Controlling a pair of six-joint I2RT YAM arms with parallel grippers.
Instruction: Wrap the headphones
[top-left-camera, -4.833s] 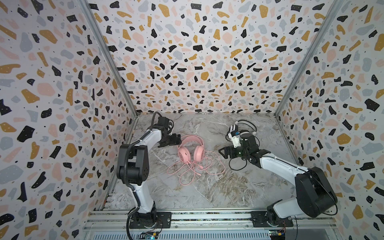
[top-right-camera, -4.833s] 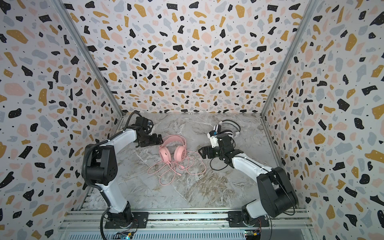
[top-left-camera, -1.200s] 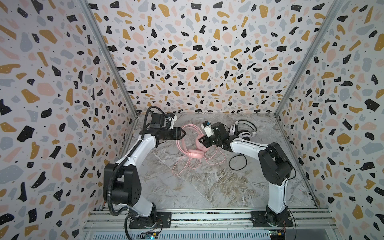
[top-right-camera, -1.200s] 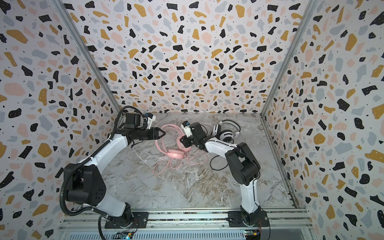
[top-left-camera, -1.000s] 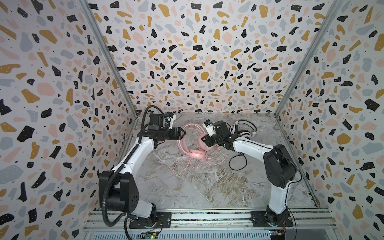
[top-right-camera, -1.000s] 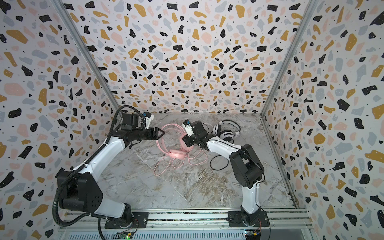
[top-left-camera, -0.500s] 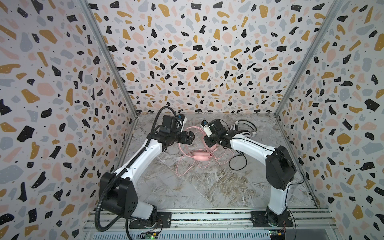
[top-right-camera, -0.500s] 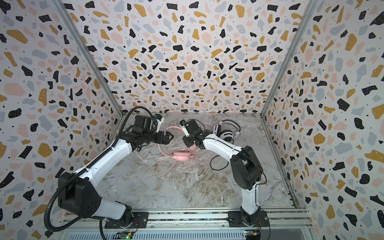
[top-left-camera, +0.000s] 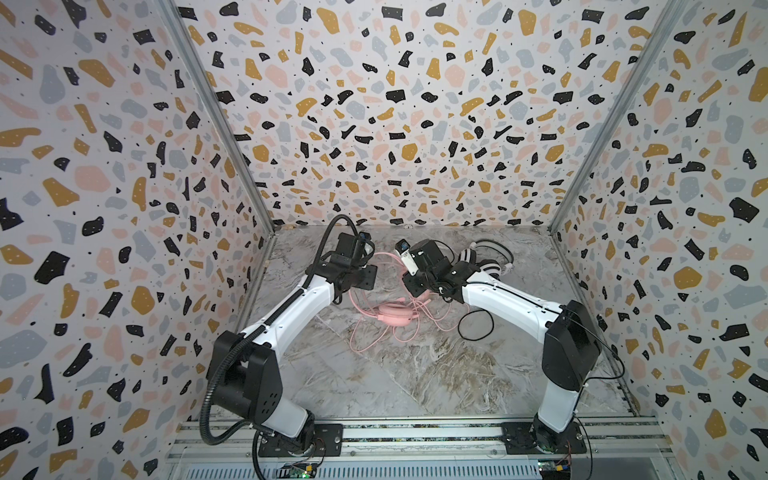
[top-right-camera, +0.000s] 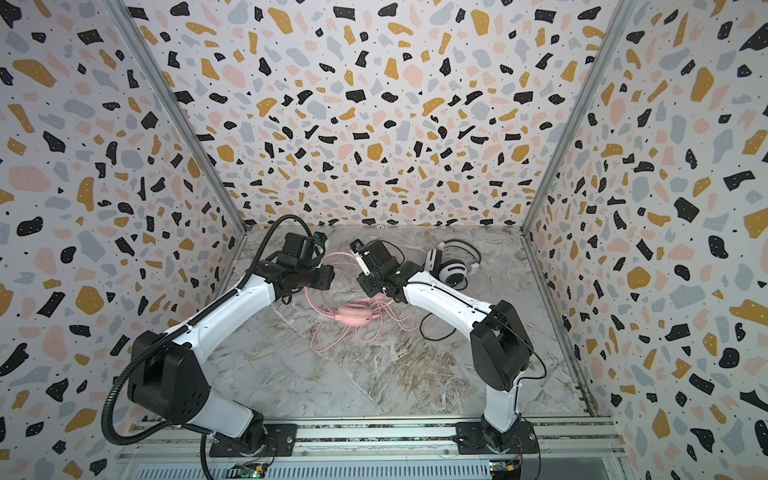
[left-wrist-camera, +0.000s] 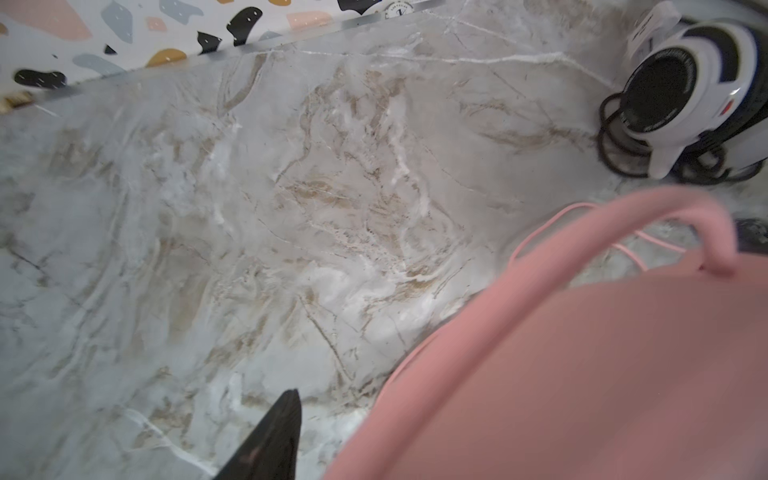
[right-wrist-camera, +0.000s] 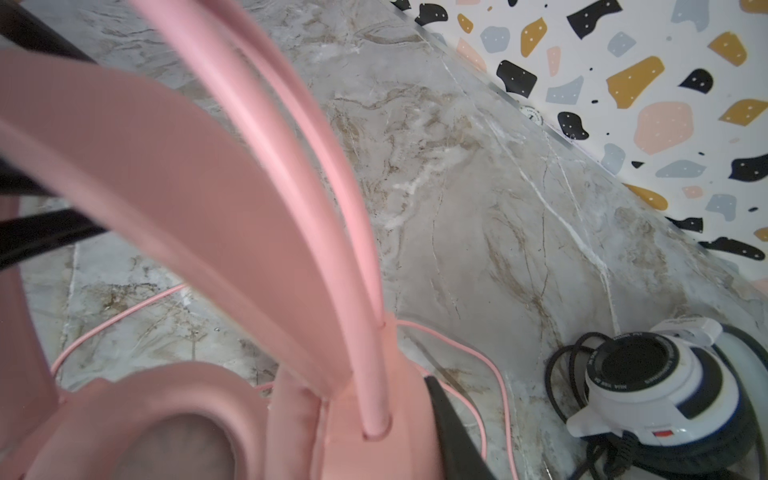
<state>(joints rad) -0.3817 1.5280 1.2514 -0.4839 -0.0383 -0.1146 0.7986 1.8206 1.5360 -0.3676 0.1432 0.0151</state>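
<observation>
Marble bench (top-left-camera: 374, 395), speckled walls (top-left-camera: 395, 124); right jaws pinch the pink headset (top-left-camera: 395, 314) by an earcup, headband (right-wrist-camera: 187, 178) arching toward left jaws, which are at least partly open, their exact spread impossible to tell.

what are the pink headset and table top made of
Pink headset: likely matte plastic band with soft, leather-like ear pads, judging by the smooth dull surface and puffy rim. Table top: marble-look surface with veining, faint sheen; real stone or print, cannot tell.
</observation>
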